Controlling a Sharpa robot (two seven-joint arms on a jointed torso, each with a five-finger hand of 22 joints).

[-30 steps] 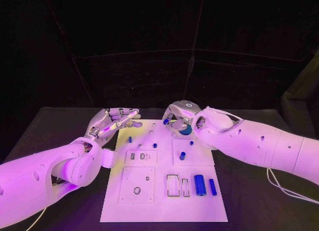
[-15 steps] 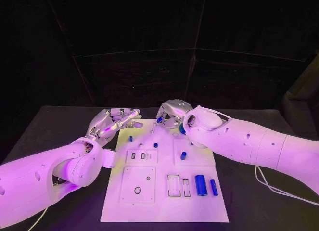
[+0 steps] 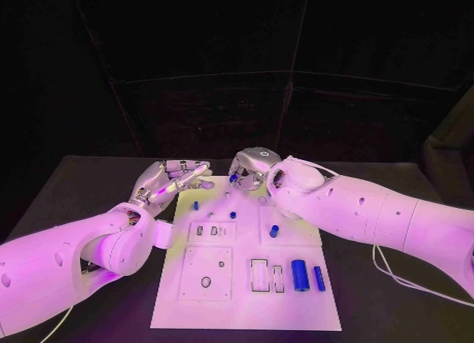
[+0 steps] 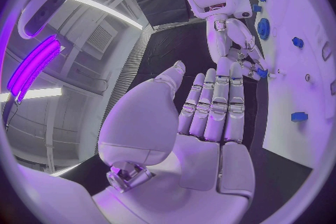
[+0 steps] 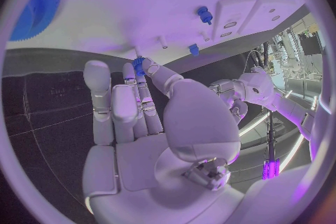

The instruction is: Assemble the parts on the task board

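- Pinching a small blue gear between its fingertips, the right hand hangs over the far end of the board.
- In the left wrist view that gear sits just beside a thin white pin standing on the board.
- The left hand hovers at the board's far left corner, fingers straight and together, grasping nothing.
- On the near part of the board lie two blue cylinders, a thick one and a thin one, side by side, next to two rectangular slots.
- A blue peg stands mid-board; two smaller blue pieces sit farther off.
- A large blue gear lies on the board, close beside the right hand.
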